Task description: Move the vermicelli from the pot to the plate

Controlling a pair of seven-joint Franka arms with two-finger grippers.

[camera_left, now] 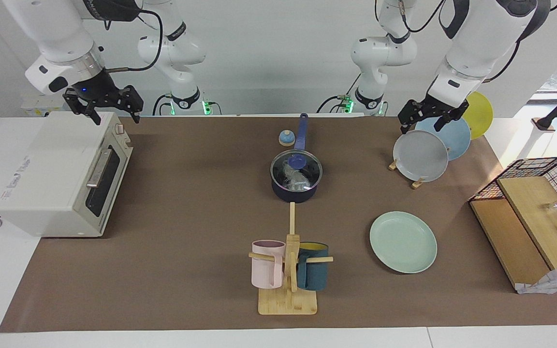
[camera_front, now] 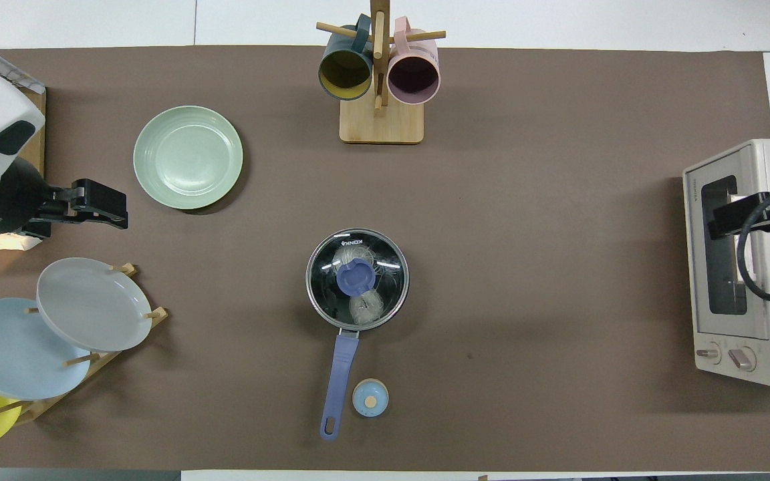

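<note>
The dark navy pot (camera_left: 295, 194) stands mid-table with its long blue handle pointing toward the robots. A round glass lid (camera_left: 307, 166) with a blue knob sits on it. The whitish vermicelli (camera_left: 292, 179) shows through the lid, inside the pot (camera_front: 341, 361); it also shows in the overhead view (camera_front: 365, 307). The mint-green plate (camera_left: 403, 241) (camera_front: 188, 157) lies empty, farther from the robots than the pot, toward the left arm's end. My left gripper (camera_left: 422, 126) (camera_front: 123, 212) hangs open over the plate rack. My right gripper (camera_left: 115, 118) (camera_front: 714, 224) hangs open over the toaster oven.
A white toaster oven (camera_left: 65, 169) stands at the right arm's end. A wooden rack (camera_left: 417, 182) holds a grey plate (camera_left: 421, 154), a light blue one and a yellow one. A mug tree (camera_left: 288, 299) holds two mugs. A small blue bell (camera_left: 286, 138) sits beside the pot handle. A wire basket (camera_left: 556, 174) stands at the left arm's end.
</note>
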